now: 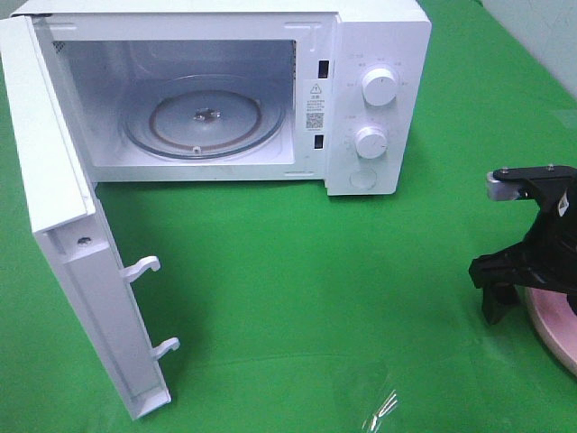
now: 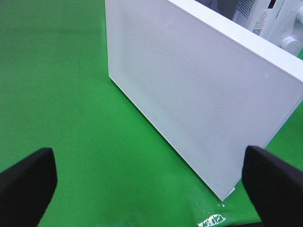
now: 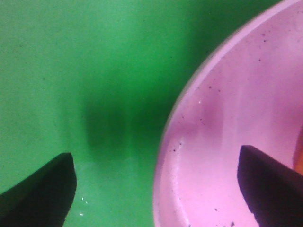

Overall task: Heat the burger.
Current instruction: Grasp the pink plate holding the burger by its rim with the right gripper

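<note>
Green cloth covers the desk [image 1: 361,298]. At 11 o'clock on it stands a white microwave [image 1: 379,36], its door [image 1: 81,271] swung fully open toward 8 o'clock, with two latch hooks showing on the inner edge. The glass turntable [image 1: 234,135] lies inside the cavity. On the panel at the cavity's 3 o'clock side an upper knob [image 1: 379,87] sits over a lower knob [image 1: 370,142].

At 4 o'clock, cut by the edge of the high view, lies a pink plate [image 1: 552,338]. The right fingers [image 3: 270,189] are low over its rim and spread wide, one above the cloth, the other above the plate. The burger [image 3: 300,156] shows only as an orange sliver on the plate, at the border of the right wrist view.

The left fingers [image 2: 28,187] are also spread wide with nothing between them, above the cloth and facing the door's outer face.
</note>
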You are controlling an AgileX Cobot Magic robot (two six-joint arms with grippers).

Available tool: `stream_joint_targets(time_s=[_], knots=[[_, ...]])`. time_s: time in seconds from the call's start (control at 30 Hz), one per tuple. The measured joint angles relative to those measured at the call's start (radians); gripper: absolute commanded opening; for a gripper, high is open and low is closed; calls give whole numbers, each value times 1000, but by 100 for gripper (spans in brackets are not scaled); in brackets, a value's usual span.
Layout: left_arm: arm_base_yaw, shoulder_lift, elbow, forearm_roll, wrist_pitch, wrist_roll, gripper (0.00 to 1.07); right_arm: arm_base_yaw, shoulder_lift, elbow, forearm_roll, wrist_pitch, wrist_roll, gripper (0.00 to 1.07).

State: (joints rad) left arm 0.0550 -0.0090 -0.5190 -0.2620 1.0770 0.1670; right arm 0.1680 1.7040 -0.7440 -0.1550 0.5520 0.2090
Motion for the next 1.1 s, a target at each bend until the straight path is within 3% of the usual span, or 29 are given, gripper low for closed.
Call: stream_joint_targets(time_s=[0.77,0.83,0.9,0.93,0.97,1.0,1.03,1.1], knots=[[0,0,0,0,0,0,99,-43,94,-2,-30,-47,27,74],[0,0,0,0,0,0,99,-43,94,-2,-32,-46,27,67],[0,0,0,0,0,0,99,-43,94,-2,-39,-43,27,52],[0,0,0,0,0,0,99,-43,94,-2,-39,-43,27,52],[0,0,0,0,0,0,99,-46,94,-2,-45,-39,27,38],[0,0,0,0,0,0,99,-46,94,-2,-45,-39,27,38],[0,0,0,0,0,0,99,-48,94,-2,-48,-38,27,25],[0,0,0,0,0,0,99,-48,94,-2,-45,-38,27,19]])
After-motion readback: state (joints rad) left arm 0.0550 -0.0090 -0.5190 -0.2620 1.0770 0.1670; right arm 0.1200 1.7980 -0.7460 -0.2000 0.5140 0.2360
